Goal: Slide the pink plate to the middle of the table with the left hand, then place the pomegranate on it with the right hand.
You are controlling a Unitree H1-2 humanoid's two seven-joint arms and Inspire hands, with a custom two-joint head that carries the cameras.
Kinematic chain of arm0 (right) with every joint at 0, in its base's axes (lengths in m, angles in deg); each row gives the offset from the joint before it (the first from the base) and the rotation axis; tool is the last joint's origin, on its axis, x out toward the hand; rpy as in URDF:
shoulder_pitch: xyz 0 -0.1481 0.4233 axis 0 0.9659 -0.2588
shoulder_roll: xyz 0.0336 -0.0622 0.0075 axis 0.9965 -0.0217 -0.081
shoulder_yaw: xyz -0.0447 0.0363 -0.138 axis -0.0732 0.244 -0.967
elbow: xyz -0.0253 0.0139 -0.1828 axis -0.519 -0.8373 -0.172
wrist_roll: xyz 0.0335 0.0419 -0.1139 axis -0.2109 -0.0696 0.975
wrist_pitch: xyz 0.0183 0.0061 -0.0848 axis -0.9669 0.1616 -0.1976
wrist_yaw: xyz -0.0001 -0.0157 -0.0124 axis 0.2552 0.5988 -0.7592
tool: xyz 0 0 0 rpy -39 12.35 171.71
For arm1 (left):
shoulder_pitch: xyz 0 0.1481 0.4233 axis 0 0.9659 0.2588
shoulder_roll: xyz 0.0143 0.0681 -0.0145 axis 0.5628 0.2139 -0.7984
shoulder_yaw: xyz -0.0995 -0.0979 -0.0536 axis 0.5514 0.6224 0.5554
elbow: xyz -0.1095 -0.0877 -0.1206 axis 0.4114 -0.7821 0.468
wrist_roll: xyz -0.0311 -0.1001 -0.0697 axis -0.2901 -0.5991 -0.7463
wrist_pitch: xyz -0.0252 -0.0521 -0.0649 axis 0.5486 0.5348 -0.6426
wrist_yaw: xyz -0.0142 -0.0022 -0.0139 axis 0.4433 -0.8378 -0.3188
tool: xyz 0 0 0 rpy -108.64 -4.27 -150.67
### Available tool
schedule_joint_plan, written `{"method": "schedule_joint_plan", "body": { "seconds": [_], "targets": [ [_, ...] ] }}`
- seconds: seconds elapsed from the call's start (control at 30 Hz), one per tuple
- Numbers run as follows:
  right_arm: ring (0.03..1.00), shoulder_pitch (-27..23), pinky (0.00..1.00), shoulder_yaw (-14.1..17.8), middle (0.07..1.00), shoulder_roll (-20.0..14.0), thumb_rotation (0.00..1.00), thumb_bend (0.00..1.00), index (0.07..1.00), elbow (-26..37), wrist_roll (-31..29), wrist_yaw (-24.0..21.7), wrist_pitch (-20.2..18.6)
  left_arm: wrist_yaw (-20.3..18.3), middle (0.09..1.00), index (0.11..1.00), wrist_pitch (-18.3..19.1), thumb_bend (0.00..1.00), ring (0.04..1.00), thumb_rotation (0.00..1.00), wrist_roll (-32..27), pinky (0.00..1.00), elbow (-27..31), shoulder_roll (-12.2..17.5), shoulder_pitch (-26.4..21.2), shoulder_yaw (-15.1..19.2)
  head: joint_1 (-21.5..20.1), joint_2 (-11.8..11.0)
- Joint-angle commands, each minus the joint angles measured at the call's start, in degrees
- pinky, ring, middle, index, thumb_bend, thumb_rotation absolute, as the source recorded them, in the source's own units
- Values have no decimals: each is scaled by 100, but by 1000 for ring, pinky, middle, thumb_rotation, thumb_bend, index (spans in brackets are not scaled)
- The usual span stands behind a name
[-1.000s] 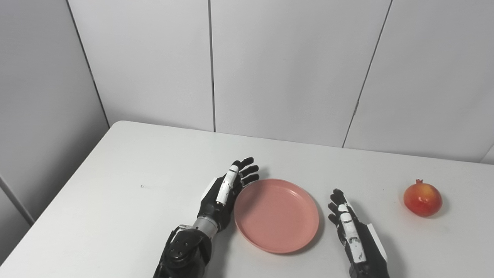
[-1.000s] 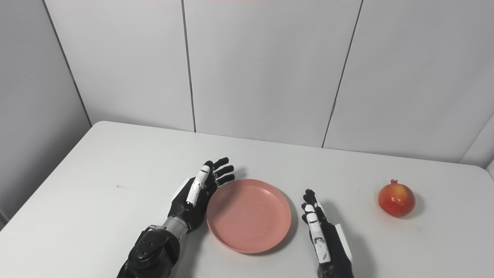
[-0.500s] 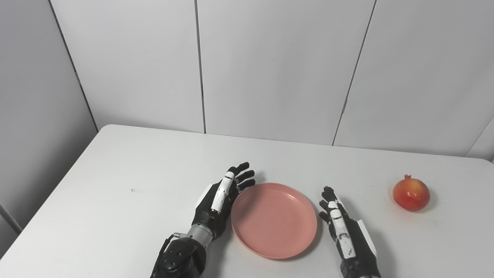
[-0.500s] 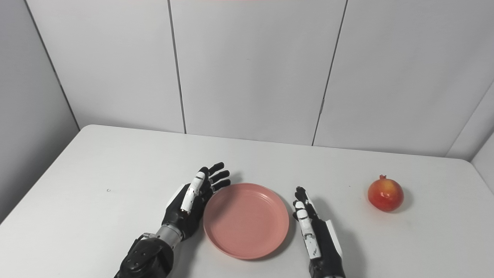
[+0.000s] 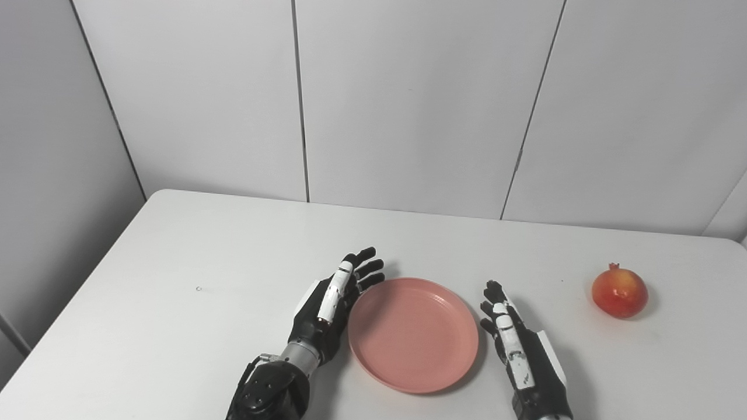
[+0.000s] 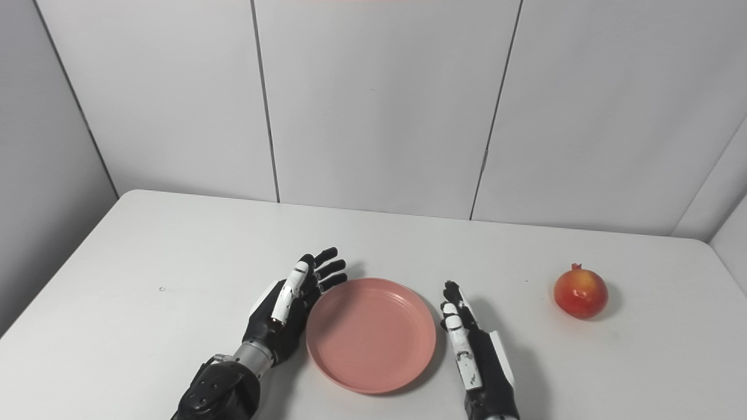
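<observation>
Now: pink plate [image 5: 413,333] flat near the tabletop's [image 5: 175,245] front edge, about midway between its left and right edges. Left hand [image 5: 328,306] edge-on against the plate's left rim, fingers [image 5: 363,269] straight and spread, gripping nothing. Right hand [image 5: 519,345] just off the plate's right rim, fingers extended, likewise empty. Pomegranate [image 5: 620,290] toward the right edge, crown up, well apart from the plate, off to the right of the right hand's fingers and clearly nearer that hand. Probably next: reach rightward, then carry back left.
</observation>
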Motion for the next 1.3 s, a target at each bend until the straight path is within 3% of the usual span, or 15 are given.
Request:
{"method": "schedule_joint_plan", "body": {
  "seconds": [0.0,0.5,0.7,1.03,1.27],
  "targets": [
    [958,-175,953,0,966,43,1000,202,955,126,-15,26,71,-35,883,865,-32,413,877,1000,33,881,80,-51,-48,-32,-73,7],
    [964,-366,953,98,970,-80,1000,259,958,470,199,109,-11,-11,906,894,-125,420,898,1000,57,901,2,9,21,54,-694,-105],
    [947,-557,920,79,954,-260,1000,339,931,839,694,135,-169,-119,915,903,-280,416,906,1000,-11,918,-91,75,44,120,-1002,-205],
    [909,-944,858,166,924,-586,1000,415,909,1177,1692,368,-114,-260,911,898,-346,404,907,1000,-106,927,-205,140,51,284,-1544,-366],
    [892,-1153,825,193,922,-857,845,552,921,1317,2742,470,-293,-420,913,901,-383,398,915,1000,-232,936,-369,255,24,445,-1964,-497]
  ]
}}
